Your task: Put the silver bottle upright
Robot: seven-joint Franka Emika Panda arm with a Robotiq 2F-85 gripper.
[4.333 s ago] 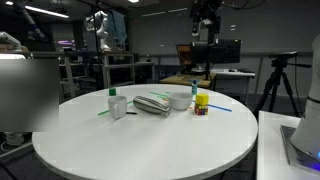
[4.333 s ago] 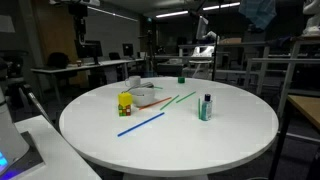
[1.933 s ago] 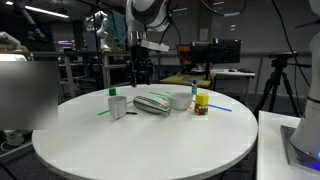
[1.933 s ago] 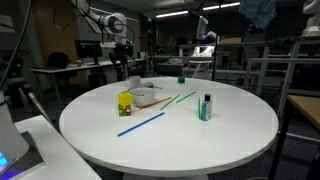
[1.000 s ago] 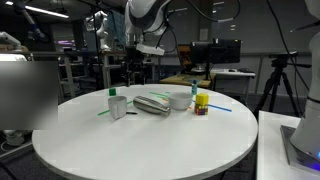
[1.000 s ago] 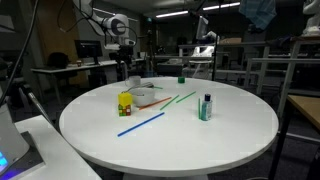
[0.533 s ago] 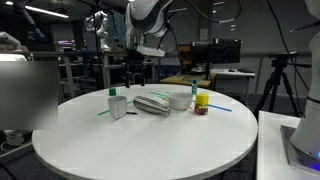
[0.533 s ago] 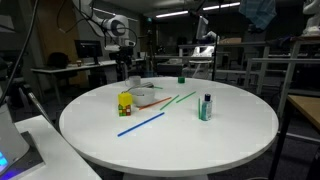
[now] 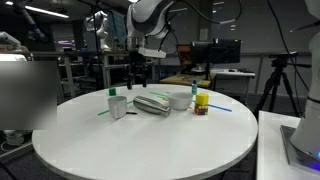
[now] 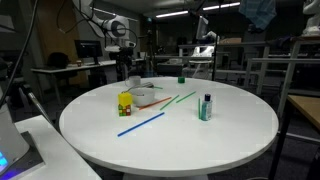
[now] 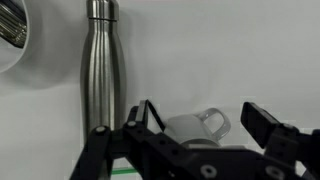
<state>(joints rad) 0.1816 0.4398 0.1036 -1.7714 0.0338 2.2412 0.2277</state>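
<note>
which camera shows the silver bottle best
The wrist view. There the silver bottle is seen large from above, lying on the table, its body and narrower neck clear. In the second exterior view it is only a small, low grey shape beside the white bowl, with its outline hard to follow.

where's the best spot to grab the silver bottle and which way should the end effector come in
Probably the straight body just below the neck, from above: the silver bottle lies flat on the table, so the open end effector can straddle its round width and pivot it onto its base.
</note>
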